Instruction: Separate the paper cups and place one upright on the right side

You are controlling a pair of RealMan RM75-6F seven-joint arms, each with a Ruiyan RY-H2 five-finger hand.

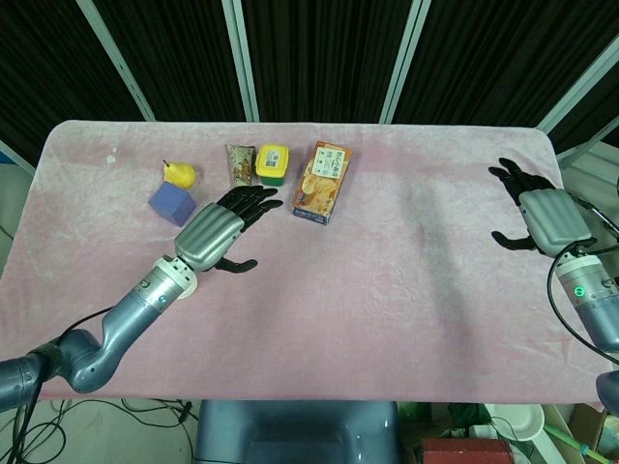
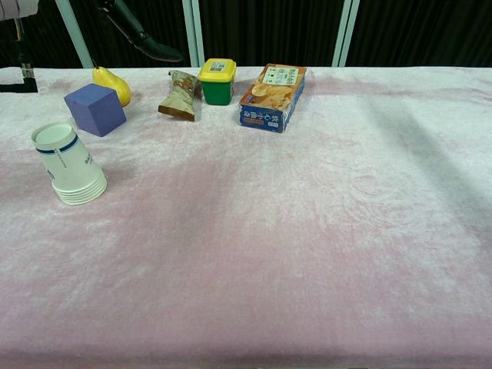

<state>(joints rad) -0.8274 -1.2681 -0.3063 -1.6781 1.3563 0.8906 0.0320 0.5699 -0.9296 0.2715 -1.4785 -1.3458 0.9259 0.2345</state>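
Observation:
A nested stack of white paper cups [image 2: 68, 165] with a blue band stands on the pink cloth at the left of the chest view, its base up. The head view shows only a sliver of the stack; my left hand [image 1: 218, 232] hovers over that spot. The left hand holds nothing and its dark fingers [image 2: 142, 34] stretch out, well above the table. At the table's right edge my right hand [image 1: 537, 208] has its fingers spread and is empty; the chest view does not show it.
Along the back left are a purple cube [image 2: 94, 108], a yellow pear [image 2: 111, 83], a crumpled snack packet [image 2: 180, 95], a green jar with a yellow lid [image 2: 217, 81] and an orange box [image 2: 273, 96]. Pink cloth [image 1: 416, 290] covers the table.

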